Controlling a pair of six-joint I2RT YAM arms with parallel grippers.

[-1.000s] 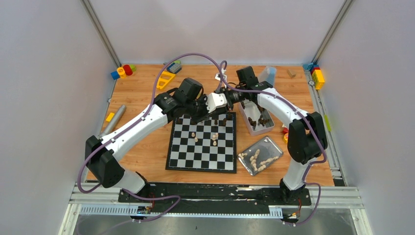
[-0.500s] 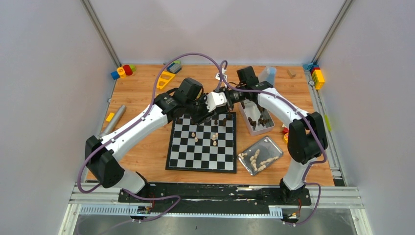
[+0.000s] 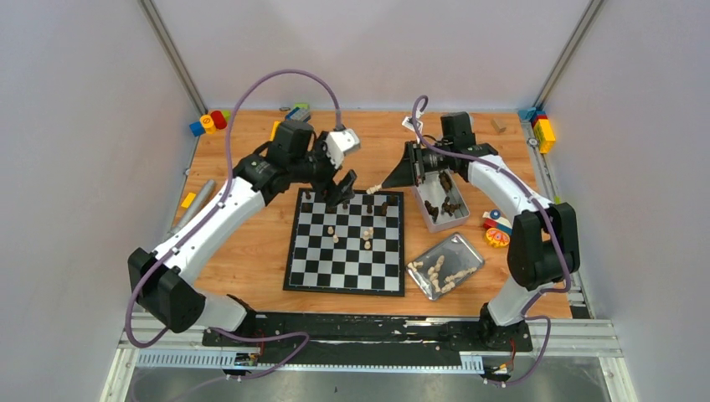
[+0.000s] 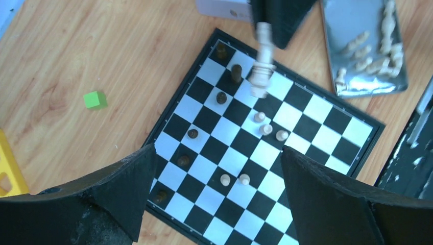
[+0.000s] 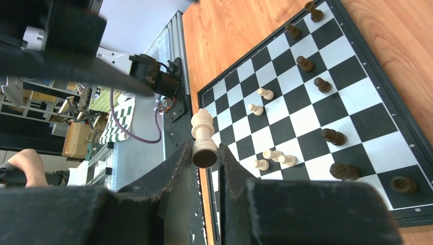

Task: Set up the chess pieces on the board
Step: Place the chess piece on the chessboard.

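Note:
The board (image 3: 343,270) lies mid-table with several dark chess pieces (image 3: 383,208) along its far rows and several cream ones (image 3: 367,237) near the middle. My right gripper (image 3: 390,179) hovers over the board's far right corner, shut on the base of a tall cream piece (image 3: 374,189) that sticks out sideways. In the right wrist view that cream piece (image 5: 203,137) is pinched in my gripper (image 5: 205,154). My left gripper (image 3: 339,190) hangs open over the far left squares. In the left wrist view its fingers (image 4: 117,194) stand wide apart and empty above the board (image 4: 306,109).
A metal tray (image 3: 470,249) of cream pieces sits right of the board. A clear bin (image 3: 421,209) of dark pieces stands behind it. Toy blocks (image 3: 209,121) and more blocks (image 3: 541,130) fill the far corners. A green cube (image 4: 94,99) lies behind the board.
The two grippers were together above the board's far edge. My left gripper opened and drew back left; my right gripper closed on the cream piece and pulled right with it.

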